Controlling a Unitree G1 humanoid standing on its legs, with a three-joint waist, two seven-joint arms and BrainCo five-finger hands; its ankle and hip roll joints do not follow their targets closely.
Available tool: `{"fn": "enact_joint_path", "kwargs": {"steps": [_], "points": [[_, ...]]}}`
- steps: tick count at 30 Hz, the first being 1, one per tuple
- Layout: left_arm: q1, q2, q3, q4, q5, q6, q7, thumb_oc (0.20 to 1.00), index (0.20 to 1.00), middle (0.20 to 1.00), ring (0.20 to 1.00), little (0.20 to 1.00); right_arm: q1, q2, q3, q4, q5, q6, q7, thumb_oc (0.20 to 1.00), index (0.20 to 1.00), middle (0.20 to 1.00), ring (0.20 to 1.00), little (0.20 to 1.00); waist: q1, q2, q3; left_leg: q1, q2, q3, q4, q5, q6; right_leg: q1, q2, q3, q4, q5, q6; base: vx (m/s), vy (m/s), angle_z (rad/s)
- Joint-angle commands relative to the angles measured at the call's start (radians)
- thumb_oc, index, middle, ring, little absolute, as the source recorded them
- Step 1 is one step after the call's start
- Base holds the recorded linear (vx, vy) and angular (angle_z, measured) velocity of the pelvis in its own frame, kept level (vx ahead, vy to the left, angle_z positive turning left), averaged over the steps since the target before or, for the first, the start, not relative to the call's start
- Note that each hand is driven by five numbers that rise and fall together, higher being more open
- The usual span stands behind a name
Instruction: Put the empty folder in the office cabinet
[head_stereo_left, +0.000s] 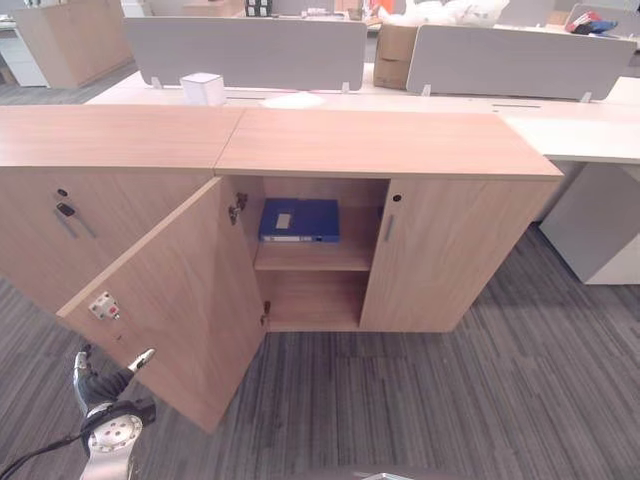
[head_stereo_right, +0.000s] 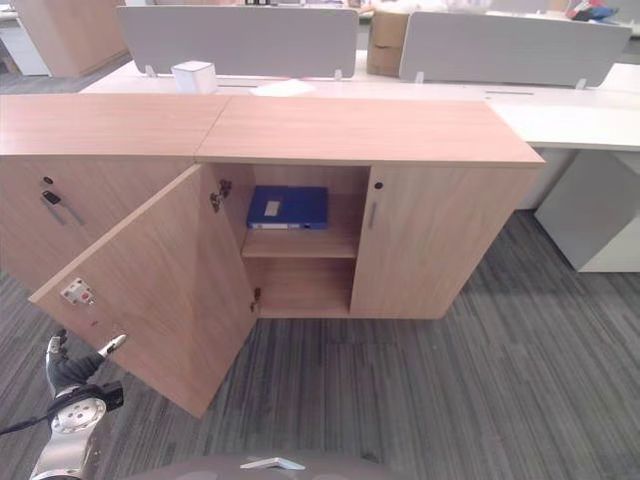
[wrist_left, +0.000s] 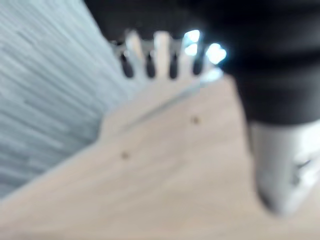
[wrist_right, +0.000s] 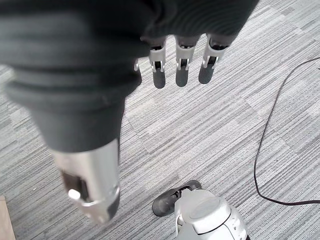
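A blue folder (head_stereo_left: 299, 220) lies flat on the upper shelf of the wooden office cabinet (head_stereo_left: 380, 145); nothing lies on the lower shelf. The cabinet's left door (head_stereo_left: 175, 300) is swung wide open towards me and its right door (head_stereo_left: 450, 250) is closed. My left hand (head_stereo_left: 105, 383) is low at the left, just by the open door's outer edge. Its fingers (wrist_left: 161, 52) are straight and open over the door's wood and hold nothing. My right hand (wrist_right: 180, 65) hangs over the grey carpet, fingers straight and empty.
A second cabinet (head_stereo_left: 60, 210) adjoins on the left with a key in its lock. Behind stand white desks with grey dividers (head_stereo_left: 250, 50), a white box (head_stereo_left: 203, 88) and a cardboard box (head_stereo_left: 393, 55). A white pedestal (head_stereo_left: 600, 225) stands at the right.
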Motion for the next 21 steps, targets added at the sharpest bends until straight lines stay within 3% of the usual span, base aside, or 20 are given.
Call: {"fn": "enact_joint_path", "kwargs": {"steps": [1, 13, 21], "points": [[-0.082, 0.086, 0.065, 0.043, 0.0, -0.044, 0.036, 1.0, 1.0, 1.0, 1.0, 1.0, -0.047, -0.007, 0.021, 0.072, 0.017, -0.013, -0.021, 1.0, 1.0, 1.0, 1.0, 1.0, -0.012, 0.001, 0.021, -0.023, 0.005, -0.029, 0.003, -0.036, -0.004, 0.02, -0.029, 0.029, 0.047, -0.087, 0.038, 0.0, 0.0, 0.0], [-0.105, 0.249, 0.083, 0.225, 0.131, -0.015, 0.074, 1.0, 1.0, 1.0, 1.0, 1.0, -0.032, -0.003, 0.027, 0.077, 0.039, -0.022, -0.016, 1.0, 1.0, 1.0, 1.0, 1.0, -0.021, 0.007, 0.019, -0.016, 0.011, -0.014, 0.003, -0.04, -0.009, 0.022, -0.033, 0.031, 0.041, -0.083, 0.046, 0.0, 0.0, 0.0], [-0.122, 0.256, 0.067, 0.232, 0.121, -0.031, 0.073, 1.0, 1.0, 1.0, 1.0, 1.0, -0.031, -0.001, 0.041, 0.066, 0.046, -0.031, -0.017, 1.0, 1.0, 1.0, 1.0, 1.0, -0.025, 0.004, 0.018, -0.014, 0.011, -0.007, 0.003, -0.041, -0.008, 0.02, -0.034, 0.036, 0.039, -0.078, 0.051, 0.0, 0.003, -0.02]]}}
